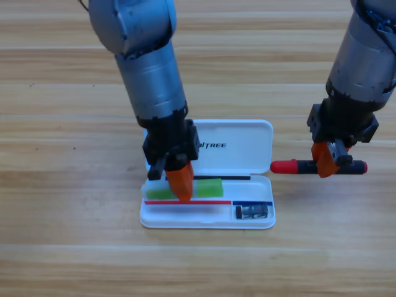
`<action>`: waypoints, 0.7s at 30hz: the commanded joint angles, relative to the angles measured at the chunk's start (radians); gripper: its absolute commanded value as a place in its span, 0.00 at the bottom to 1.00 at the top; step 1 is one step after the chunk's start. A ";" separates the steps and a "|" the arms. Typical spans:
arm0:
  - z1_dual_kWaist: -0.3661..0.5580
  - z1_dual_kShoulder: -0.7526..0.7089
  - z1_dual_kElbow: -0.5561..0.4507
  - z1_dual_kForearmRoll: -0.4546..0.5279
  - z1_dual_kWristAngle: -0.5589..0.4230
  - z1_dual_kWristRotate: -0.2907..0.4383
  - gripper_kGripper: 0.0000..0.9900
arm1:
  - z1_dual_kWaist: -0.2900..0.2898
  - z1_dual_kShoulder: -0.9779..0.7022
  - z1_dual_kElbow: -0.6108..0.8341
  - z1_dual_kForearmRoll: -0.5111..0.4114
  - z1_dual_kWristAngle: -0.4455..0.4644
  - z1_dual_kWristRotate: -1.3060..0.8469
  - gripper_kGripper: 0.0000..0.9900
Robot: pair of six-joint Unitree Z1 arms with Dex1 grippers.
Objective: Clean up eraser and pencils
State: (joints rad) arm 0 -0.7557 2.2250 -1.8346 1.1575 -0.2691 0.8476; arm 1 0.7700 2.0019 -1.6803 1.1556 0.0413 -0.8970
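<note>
Case (238,145), white and hinged open, lies flat at the middle of a wooden table (62,247), its lid folded back so the tray faces up for loading. Down from the top left comes the left gripper (179,182), its orange jaws closed on the green pencil (208,187), which is held lengthwise above the tray's upper channel, low enough that it looks ready to be let go there. In the small compartment at the tray's lower right sits the eraser (252,211), a tiny dark block already put away.

To the right of the case, the right gripper (327,164) hangs from its arm at the top right. Its jaws clasp the black pencil (297,166) near mid-barrel, holding it level with the red cap pointing toward the case. The pencil appears lifted well clear of the table, beside the lid's right edge, probably so it can be carried across and laid beside the green one.
</note>
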 commanded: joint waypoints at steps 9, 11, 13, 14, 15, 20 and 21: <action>-0.028 0.076 0.009 0.002 -0.016 -0.013 0.00 | 0.029 0.086 -0.022 0.010 -0.003 0.017 0.00; -0.030 0.077 0.008 0.002 -0.016 -0.012 0.00 | 0.031 0.089 -0.025 0.010 -0.003 0.018 0.00; -0.028 0.077 0.008 0.002 -0.016 -0.013 0.00 | 0.031 0.093 -0.027 0.010 -0.004 0.018 0.00; -0.028 0.077 0.008 0.002 -0.016 -0.013 0.00 | 0.031 0.093 -0.029 0.010 -0.004 0.018 0.00; -0.028 0.079 0.008 0.002 -0.016 -0.013 0.00 | 0.031 0.095 -0.030 0.010 -0.004 0.018 0.00; -0.030 0.088 0.005 0.002 -0.016 -0.013 0.00 | 0.031 0.097 -0.032 0.010 -0.004 0.018 0.00; -0.030 0.088 0.003 0.002 -0.016 -0.013 0.00 | 0.031 0.098 -0.032 0.010 -0.006 0.018 0.00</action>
State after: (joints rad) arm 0 -0.7634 2.2443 -1.8358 1.1575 -0.2709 0.8451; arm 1 0.7764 2.0474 -1.7104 1.1557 0.0413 -0.8900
